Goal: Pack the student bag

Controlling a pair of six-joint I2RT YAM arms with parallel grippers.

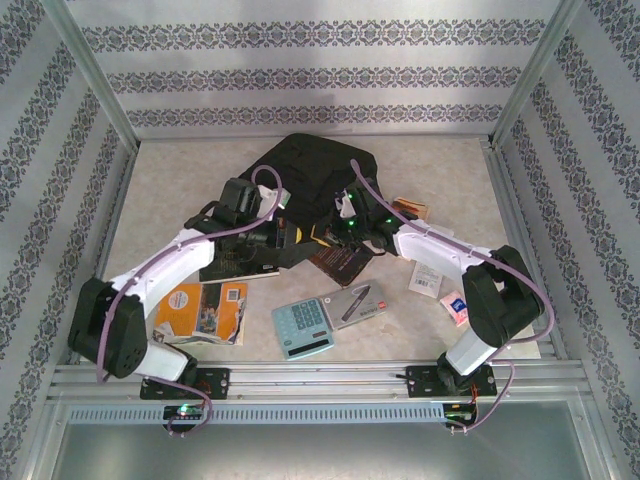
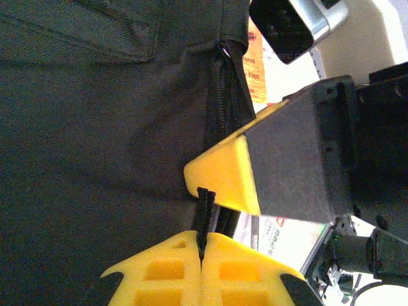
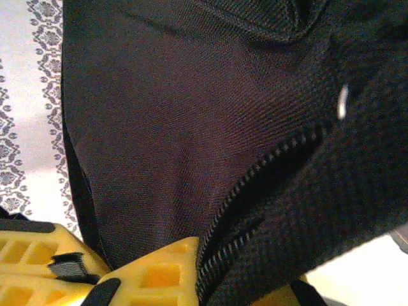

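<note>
Packing looks barely started: the student bag [image 1: 310, 165] lies toward the table's [image 1: 170, 175] far edge, the left gripper [image 2: 203, 245] clamped on its zipper tab and the right gripper [image 3: 86, 274] seemingly pinching its zipper edge, while the calculator [image 1: 302, 328] and the orange book [image 1: 200, 310] wait outside near the front edge.

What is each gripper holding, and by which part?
Left gripper pinches a thin black tab of the student bag; right gripper seems to clamp its zipper edge.

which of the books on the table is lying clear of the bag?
The orange paper booklet, lying apart; the two dark books sit at the edge of the large black fabric backpack.
</note>
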